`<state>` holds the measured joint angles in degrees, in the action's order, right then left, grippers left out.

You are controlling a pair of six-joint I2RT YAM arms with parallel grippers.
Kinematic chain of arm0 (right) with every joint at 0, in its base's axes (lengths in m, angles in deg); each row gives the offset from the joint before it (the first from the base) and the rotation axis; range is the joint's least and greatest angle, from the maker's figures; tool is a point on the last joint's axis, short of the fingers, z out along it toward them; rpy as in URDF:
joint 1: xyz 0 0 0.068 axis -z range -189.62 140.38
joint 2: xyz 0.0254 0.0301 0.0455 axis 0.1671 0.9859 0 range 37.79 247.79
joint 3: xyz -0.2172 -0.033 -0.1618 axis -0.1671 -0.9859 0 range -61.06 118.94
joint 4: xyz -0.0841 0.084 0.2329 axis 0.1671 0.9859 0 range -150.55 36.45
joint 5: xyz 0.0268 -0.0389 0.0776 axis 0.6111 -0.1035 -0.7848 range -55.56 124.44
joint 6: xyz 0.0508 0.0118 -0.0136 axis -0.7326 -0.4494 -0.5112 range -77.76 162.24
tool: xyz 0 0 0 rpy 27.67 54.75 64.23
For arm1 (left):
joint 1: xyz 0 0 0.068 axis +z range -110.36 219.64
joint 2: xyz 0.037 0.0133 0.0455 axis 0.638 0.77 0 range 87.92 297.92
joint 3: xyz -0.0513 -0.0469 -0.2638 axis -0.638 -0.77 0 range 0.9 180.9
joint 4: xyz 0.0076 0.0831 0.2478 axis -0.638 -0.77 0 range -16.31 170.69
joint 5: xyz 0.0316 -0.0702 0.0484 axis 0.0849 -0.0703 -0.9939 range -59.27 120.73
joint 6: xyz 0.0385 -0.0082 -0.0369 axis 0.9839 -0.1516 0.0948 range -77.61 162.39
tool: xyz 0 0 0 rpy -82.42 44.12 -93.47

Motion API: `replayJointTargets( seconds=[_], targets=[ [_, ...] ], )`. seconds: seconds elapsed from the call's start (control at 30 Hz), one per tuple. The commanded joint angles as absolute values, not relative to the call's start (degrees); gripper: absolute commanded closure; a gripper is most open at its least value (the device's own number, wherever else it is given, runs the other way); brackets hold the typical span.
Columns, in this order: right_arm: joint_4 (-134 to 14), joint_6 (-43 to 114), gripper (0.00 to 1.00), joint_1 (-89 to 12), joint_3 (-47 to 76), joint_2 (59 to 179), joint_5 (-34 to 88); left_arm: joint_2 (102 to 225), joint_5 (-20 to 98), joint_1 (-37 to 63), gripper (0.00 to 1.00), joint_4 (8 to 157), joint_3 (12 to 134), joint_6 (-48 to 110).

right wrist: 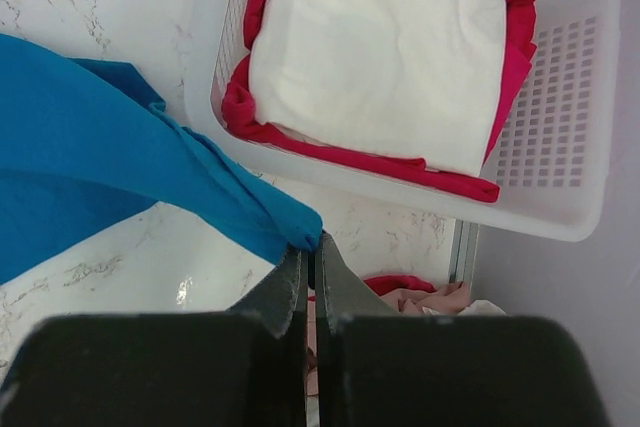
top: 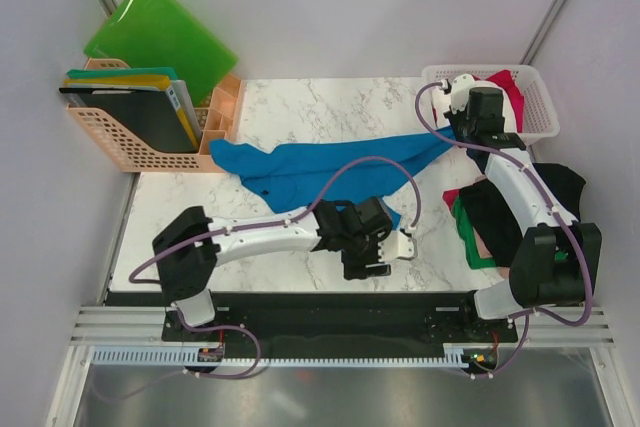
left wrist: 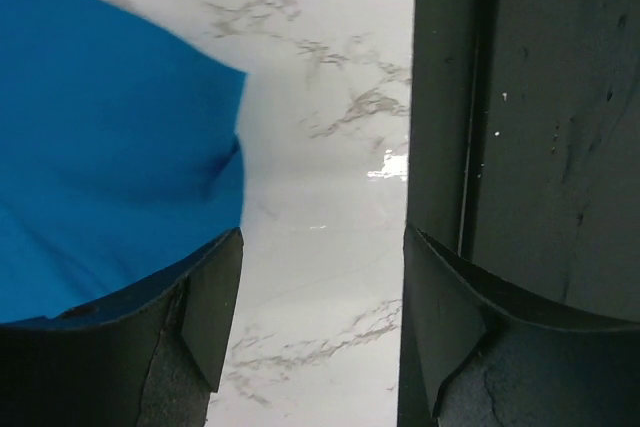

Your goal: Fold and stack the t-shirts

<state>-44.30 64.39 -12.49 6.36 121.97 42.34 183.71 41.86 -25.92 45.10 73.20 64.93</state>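
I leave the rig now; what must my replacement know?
The right gripper is shut on a corner of the blue t-shirt, beside the basket.
The left gripper is open over the table at that shirt's edge.
It lies spread out, no fold done yet.
In the basket a folded white t-shirt rests on a red t-shirt.
A loose heap of black, green and pink shirts lies at the table's right side.
Left: fold the blue, then the heap, and stack.

The blue t-shirt is lying stretched and rumpled across the centre. A folded white t-shirt is resting on a red t-shirt at upper right. A black t-shirt is lying crumpled at right.
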Motion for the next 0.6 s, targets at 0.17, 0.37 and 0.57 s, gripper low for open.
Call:
replayJointTargets(
  seconds=[0.17, 0.37, 0.57],
  targets=[
    [-46.22, 63.77, 1.00, -12.34, 5.04, 119.62, 43.14, 193.56, 35.74, -28.03, 0.28, 48.70, 81.75, 61.73],
    [-46.05, 63.86, 1.00, -12.34, 4.25, 118.57, 42.87, 197.87, 29.42, -28.03, 0.28, 50.80, 86.33, 62.51],
    [-46.05, 64.82, 1.00, -12.34, 3.72, 118.48, 43.49, 200.60, 30.55, -28.03, 0.28, 50.90, 86.86, 61.37]
  ],
)
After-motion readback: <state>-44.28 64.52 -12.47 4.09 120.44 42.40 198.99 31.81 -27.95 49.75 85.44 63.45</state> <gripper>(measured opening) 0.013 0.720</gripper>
